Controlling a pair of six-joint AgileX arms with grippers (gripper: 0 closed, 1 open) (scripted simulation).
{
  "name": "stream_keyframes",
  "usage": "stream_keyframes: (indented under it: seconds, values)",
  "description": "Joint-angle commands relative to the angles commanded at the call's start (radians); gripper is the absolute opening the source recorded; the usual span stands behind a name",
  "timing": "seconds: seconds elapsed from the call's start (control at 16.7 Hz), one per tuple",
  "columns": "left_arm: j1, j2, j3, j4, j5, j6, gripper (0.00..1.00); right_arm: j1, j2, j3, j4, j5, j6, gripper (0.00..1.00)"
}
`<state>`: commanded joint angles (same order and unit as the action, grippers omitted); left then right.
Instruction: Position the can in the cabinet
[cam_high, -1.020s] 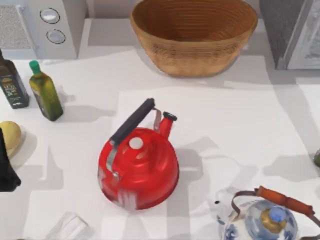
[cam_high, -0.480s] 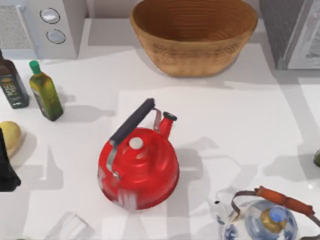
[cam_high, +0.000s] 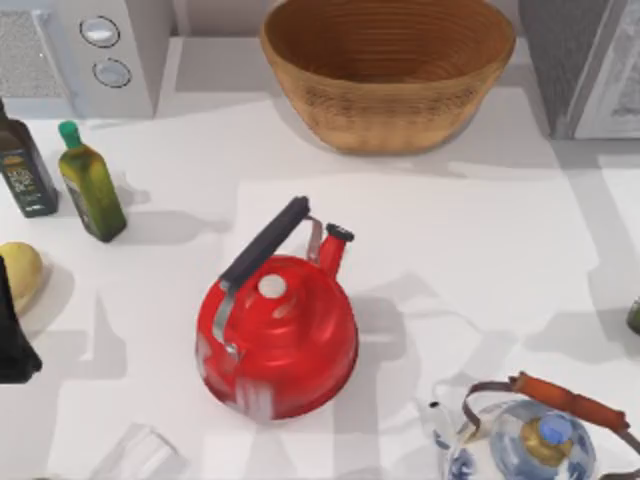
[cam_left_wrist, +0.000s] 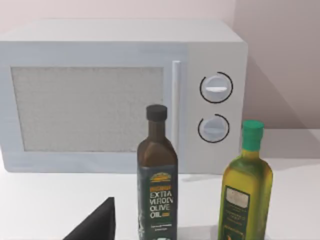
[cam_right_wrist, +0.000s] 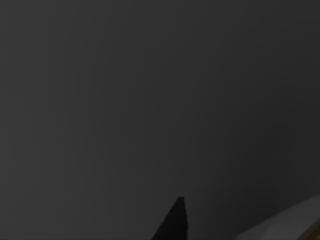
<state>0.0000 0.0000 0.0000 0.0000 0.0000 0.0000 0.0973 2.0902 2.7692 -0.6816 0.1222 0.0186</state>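
**Where the can is cannot be told, and you would be working half blind near the cabinet.**
Your left arm (cam_high: 10, 345) is parked at the bench's (cam_high: 480, 250) left edge, beside a yellow fruit (cam_high: 18, 272) and near two olive oil bottles (cam_high: 90, 185); a careless swing would topple them. The red kettle (cam_high: 280, 335) blocks mid-bench. The cabinet (cam_high: 590, 65) stands far right. Your right wrist view is dark, so you could clip the door. I cannot tell how either arm's jaws stand.

Dark oil bottle (cam_left_wrist: 157, 176) in my left wrist view: label reads "EXTRA VIRGIN OLIVE OIL". Green oil bottle (cam_left_wrist: 246, 186) beside it has a label too small to read. Nothing else legible.
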Motion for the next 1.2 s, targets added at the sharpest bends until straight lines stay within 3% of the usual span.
stream_keyframes:
  seconds: [0.06,0.84,1.2]
  values:
    - [0.0,0.0,0.0,0.0,0.0,0.0,1.0,0.0,0.0,0.0,0.0,0.0,0.0,0.0]
    - [0.0,0.0,0.0,0.0,0.0,0.0,1.0,0.0,0.0,0.0,0.0,0.0,0.0,0.98]
    - [0.0,0.0,0.0,0.0,0.0,0.0,1.0,0.0,0.0,0.0,0.0,0.0,0.0,1.0]
